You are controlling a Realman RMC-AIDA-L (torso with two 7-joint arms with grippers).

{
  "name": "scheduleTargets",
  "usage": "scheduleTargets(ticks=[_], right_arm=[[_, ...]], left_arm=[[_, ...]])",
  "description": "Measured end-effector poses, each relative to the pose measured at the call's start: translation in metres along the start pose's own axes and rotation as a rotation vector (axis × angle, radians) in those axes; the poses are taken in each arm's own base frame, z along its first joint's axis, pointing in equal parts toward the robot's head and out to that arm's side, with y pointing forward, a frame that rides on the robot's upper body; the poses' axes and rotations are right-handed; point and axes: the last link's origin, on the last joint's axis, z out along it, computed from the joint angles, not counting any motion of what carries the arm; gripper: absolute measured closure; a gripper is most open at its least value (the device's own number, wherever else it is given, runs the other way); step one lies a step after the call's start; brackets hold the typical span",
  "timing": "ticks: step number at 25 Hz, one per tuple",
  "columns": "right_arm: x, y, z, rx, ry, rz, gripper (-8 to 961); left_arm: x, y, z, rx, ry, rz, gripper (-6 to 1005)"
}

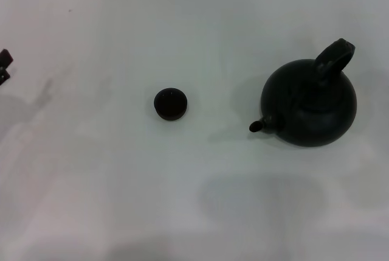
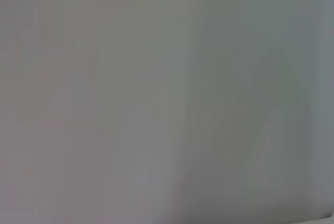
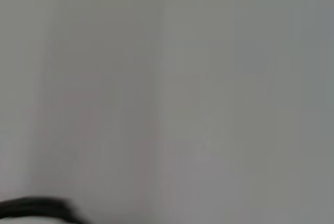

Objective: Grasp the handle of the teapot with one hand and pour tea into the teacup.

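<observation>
While the teapot (image 1: pixel 310 106) sits upright at right of frame, handle (image 1: pixel 334 57) up-back and spout toward the cup (image 1: pixel 170 103) at centre, no gripper holds it. Left gripper (image 1: pixel 3 66) barely shows at left edge, jaws untellable; right unseen. Risk: the small cup, well apart, invites overshoot and spilling.

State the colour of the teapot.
Very dark, near black, teapot; seen best in the head view.

Only the teacup (image 1: pixel 170 103) and teapot (image 1: pixel 310 106) stand on the table (image 1: pixel 91 182), well apart, with open room around both.
</observation>
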Motion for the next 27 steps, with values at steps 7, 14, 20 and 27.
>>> scheduleTargets(ticks=[7, 14, 20, 27], right_arm=[[0.001, -0.026, -0.004, 0.209, -0.090, 0.042, 69], [0.000, -0.033, 0.019, 0.333, -0.125, -0.050, 69], [-0.006, -0.043, 0.031, 0.357, -0.133, -0.061, 68], [0.000, -0.048, 0.036, 0.379, -0.072, -0.075, 69]], left_arm=[[0.010, -0.010, 0.007, 0.067, 0.064, 0.015, 137], [0.014, -0.014, 0.012, 0.113, 0.108, -0.088, 138], [0.014, -0.011, 0.013, 0.106, 0.129, -0.188, 138], [0.006, -0.002, 0.021, 0.092, 0.108, -0.220, 138]])
